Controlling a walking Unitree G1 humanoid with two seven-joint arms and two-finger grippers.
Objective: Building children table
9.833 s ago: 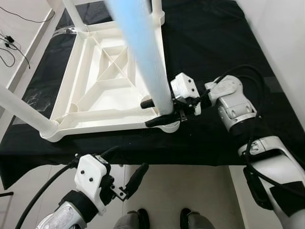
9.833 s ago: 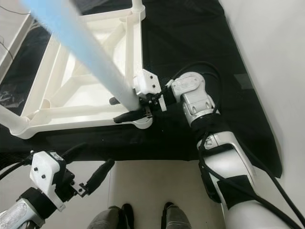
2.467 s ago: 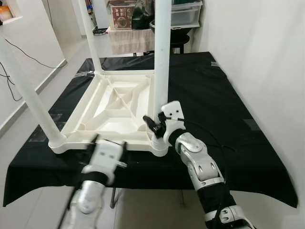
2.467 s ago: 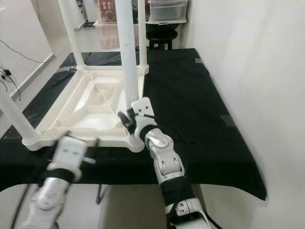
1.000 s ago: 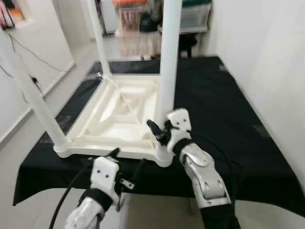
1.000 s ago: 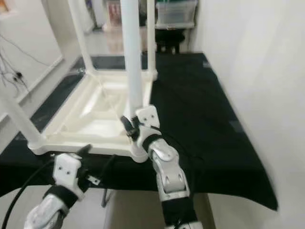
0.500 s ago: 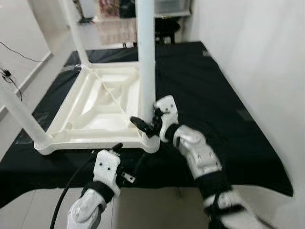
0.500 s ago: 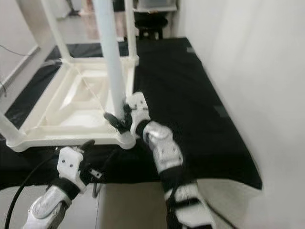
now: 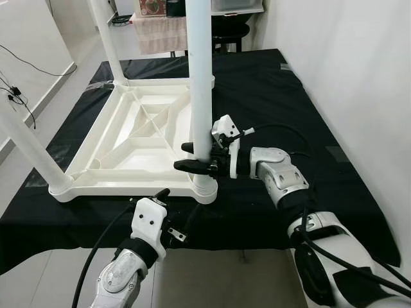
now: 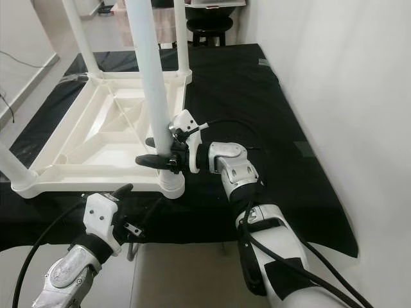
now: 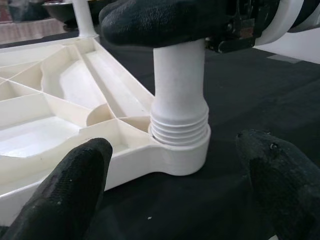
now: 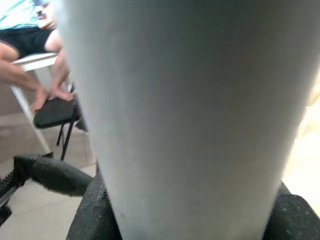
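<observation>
The white children's table (image 9: 135,138) lies upside down on a black cloth (image 9: 289,90), its legs pointing up. My right gripper (image 9: 183,156) is shut on the near right leg (image 9: 200,77), just above its corner socket (image 9: 205,189). In the right wrist view the leg (image 12: 175,125) passes between the black fingers (image 12: 95,220). My left gripper (image 9: 169,215) hangs open below the table's front edge, facing that corner. The left wrist view has the leg's threaded end (image 11: 180,127) sitting in the socket (image 11: 182,155), with a few thread rings showing.
A white wall (image 9: 359,77) runs close along the right side. A stool (image 9: 228,29) and storage boxes stand beyond the far end. Cables (image 9: 16,96) lie on the floor at left. A person's feet rest on a stool in the right wrist view.
The camera has shifted. My right forearm has swung out and now reaches the leg from the right, the gripper still on the leg. The left gripper stays low and open.
</observation>
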